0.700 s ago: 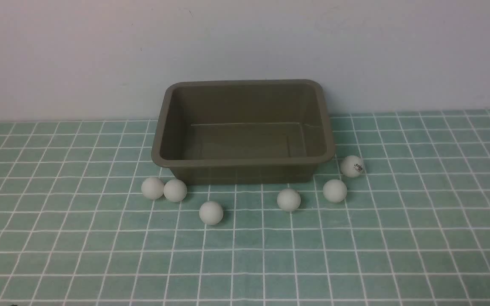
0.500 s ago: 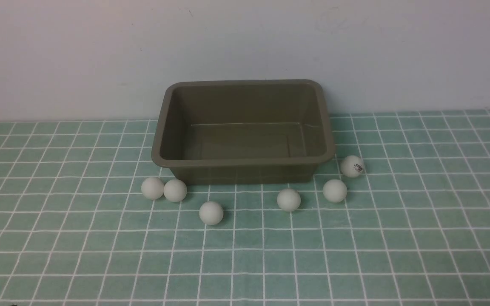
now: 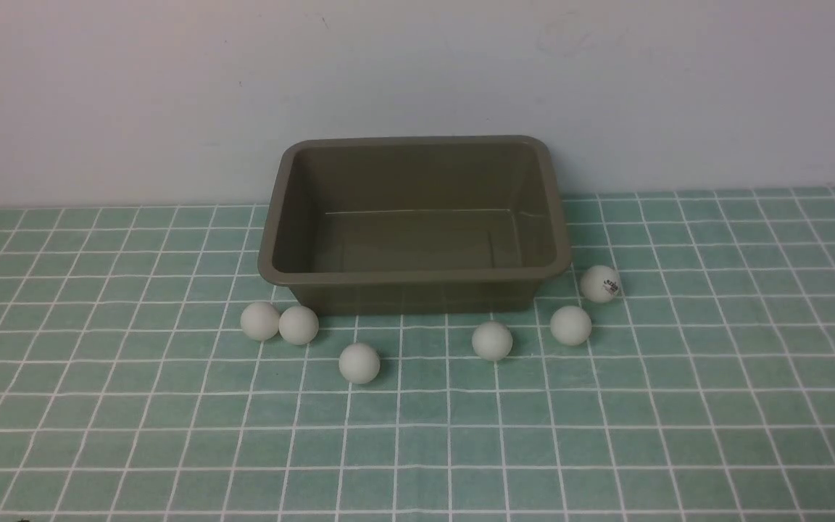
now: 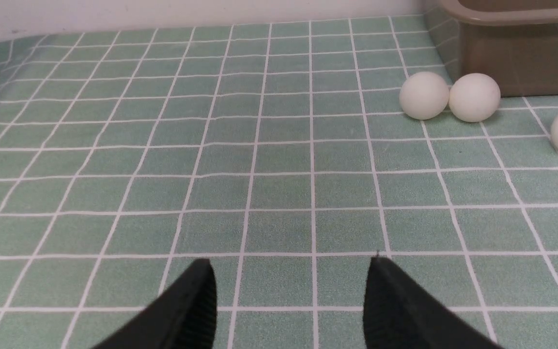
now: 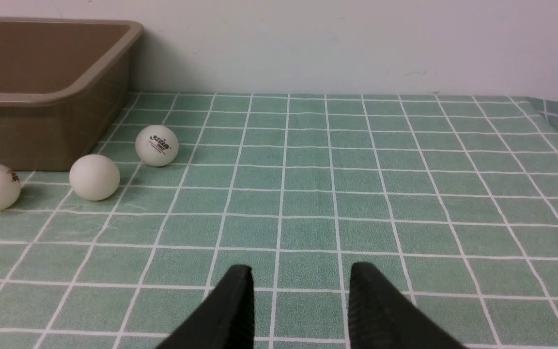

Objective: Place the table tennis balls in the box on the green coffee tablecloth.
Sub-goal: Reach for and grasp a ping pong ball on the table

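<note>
Watching the bench over the last moment, I see that nothing has moved. All six table tennis balls (image 3: 359, 362) lie where they were on the green coffee tablecloth (image 3: 171, 435), in a loose row before the near wall of the box (image 3: 417, 296). The box has nothing inside, so in my judgement the task is at its very start and no ball is collected yet.

Neither arm reaches into the front view. Both are held low and back, pointing forward almost level over the cloth. The left end effector (image 4: 289, 261) has its jaws well apart and holds nothing. The two touching balls (image 4: 424, 95) lie well ahead of it, off toward the box, and a third lies further to that side. The right end effector (image 5: 302, 266) is parted somewhat narrower, also with nothing in it. The ball with the printed logo (image 5: 157, 145) and two others lie ahead of it, beside the box corner.
</note>
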Controlling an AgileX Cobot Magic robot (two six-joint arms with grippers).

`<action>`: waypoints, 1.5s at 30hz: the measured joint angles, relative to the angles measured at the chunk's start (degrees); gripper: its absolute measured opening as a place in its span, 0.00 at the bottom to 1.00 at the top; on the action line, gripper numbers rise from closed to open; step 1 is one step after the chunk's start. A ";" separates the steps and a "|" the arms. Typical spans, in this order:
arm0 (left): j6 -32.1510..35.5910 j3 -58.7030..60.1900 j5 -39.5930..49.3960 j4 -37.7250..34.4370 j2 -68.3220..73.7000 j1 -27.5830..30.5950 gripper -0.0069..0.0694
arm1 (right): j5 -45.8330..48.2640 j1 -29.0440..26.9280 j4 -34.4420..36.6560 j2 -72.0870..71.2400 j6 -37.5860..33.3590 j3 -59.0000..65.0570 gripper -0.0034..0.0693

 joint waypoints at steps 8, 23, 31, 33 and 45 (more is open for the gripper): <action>0.00 0.00 0.00 0.00 0.00 0.00 0.58 | 0.00 0.00 0.00 0.00 0.00 0.00 0.41; 0.00 0.00 0.00 0.00 0.00 0.00 0.58 | 0.00 0.00 0.00 0.00 0.42 0.00 0.41; 0.00 0.00 0.00 0.00 0.00 0.00 0.58 | -2.94 0.00 1.82 0.00 1.32 0.41 0.41; 0.00 0.00 0.00 0.00 0.00 0.00 0.58 | -4.00 0.00 3.25 0.00 1.32 0.16 0.41; 0.00 0.00 0.00 0.00 0.00 0.00 0.58 | 11.55 0.00 4.32 -0.02 1.32 -25.15 0.41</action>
